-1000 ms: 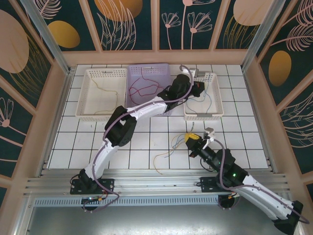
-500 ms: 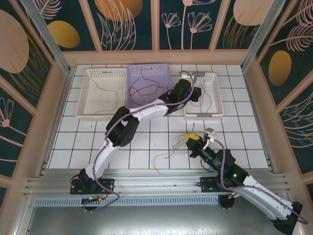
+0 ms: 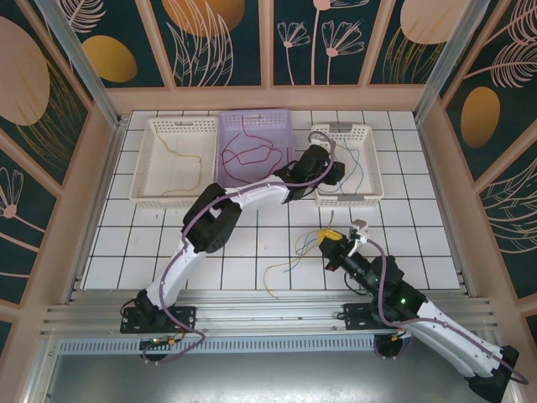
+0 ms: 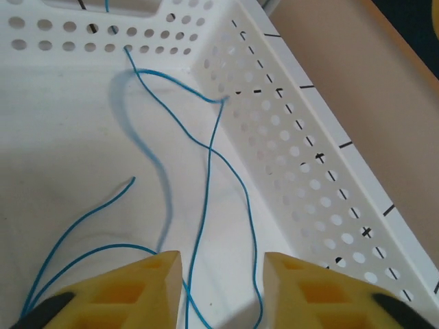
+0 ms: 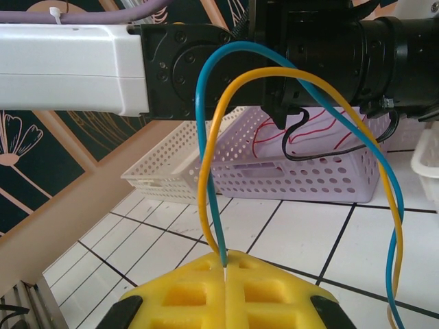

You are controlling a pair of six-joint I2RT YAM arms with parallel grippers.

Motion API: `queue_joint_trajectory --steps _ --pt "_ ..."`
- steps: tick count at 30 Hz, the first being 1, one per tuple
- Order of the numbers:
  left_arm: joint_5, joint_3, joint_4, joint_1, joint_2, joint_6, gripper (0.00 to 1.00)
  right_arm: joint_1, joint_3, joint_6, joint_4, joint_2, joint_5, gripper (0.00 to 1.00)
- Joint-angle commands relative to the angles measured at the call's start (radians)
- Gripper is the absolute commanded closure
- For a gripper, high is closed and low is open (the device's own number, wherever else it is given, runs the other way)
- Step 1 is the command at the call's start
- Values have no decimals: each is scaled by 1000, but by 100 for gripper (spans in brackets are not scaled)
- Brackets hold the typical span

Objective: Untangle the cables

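My left gripper (image 4: 223,274) stands open low over the floor of the right white basket (image 4: 274,123), and a loose blue cable (image 4: 206,171) runs between its yellow fingers without being pinched. From above, that gripper (image 3: 334,172) sits at the basket's left side (image 3: 369,168). My right gripper (image 5: 225,264) is shut on a blue cable (image 5: 199,103) and a yellow cable (image 5: 214,137), which arch up from the pads. In the top view it (image 3: 330,239) is over the mid-table, with the tangle's loose ends (image 3: 289,260) trailing on the tiles.
A purple basket (image 3: 277,122) in the middle holds a red cable (image 3: 252,155). The left white basket (image 3: 151,168) holds a yellowish cable (image 3: 180,164). The left arm's links (image 3: 243,197) stretch diagonally across the table in front of the baskets.
My left gripper has opened and let the blue cable drop into the right white basket, drawing back slightly toward the near side. The right gripper has kept its grip and place.
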Motion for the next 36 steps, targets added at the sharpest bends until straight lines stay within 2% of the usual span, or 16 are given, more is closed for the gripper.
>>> queue_joint_trajectory --steps 1,5,8,14,17,19,22,29,32,36 --pt "-12 65 -38 0 -50 54 49 6 2 -2 2 -15 16 100" --pt "-34 103 -76 -1 -74 87 35 7 3 -2 0 -15 20 100" --pt "-44 125 -92 0 -96 100 28 7 5 -2 -4 -16 24 100" --pt "-23 197 -114 -1 -165 118 20 7 14 3 -6 -15 53 100" --pt "-23 155 -100 -1 -264 119 18 4 28 5 -15 -15 92 100" --pt "-21 52 -59 0 -369 119 18 1 34 11 -21 -15 107 100" --pt "-27 -206 47 0 -573 97 16 -12 41 26 -26 -15 103 100" --pt "23 -750 201 -8 -979 -19 17 -97 76 62 -24 9 -30 100" --pt "47 -922 240 -25 -1095 -51 18 -148 92 84 -16 31 -124 100" --pt "124 -1071 303 -71 -1164 -66 18 -196 104 120 34 76 -251 100"
